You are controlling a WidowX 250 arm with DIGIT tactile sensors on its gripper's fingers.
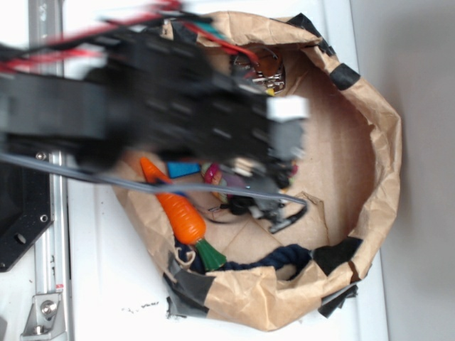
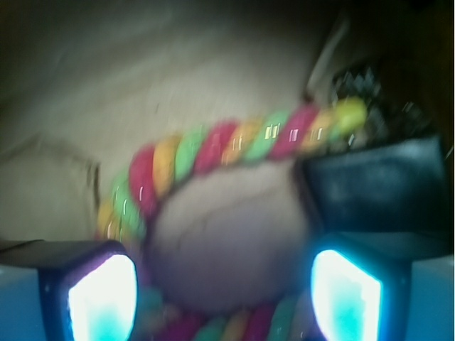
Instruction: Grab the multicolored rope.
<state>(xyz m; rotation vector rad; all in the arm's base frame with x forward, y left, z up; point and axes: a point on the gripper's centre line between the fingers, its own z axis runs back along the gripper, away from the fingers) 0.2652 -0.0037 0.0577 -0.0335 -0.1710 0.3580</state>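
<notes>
Along the left of the paper bag (image 1: 370,114) on the desk (image 1: 106,284), a toy carrot (image 1: 186,217) lies just beside the arm's blurred black bulk, and a dark navy rope (image 1: 284,257) sits near the bag's lower rim. At the centre, under the tool (image 1: 245,170), a sliver of the multicolored rope (image 1: 213,172) shows. From the wrist view the rope (image 2: 213,153) curves in a U between the tool's fingers (image 2: 103,295), jaws spread wide, nothing held. Closing now risks pinching bag paper inside the loop, or catching the dark object (image 2: 373,188) at right; blur suggests motion, so aim could drift
</notes>
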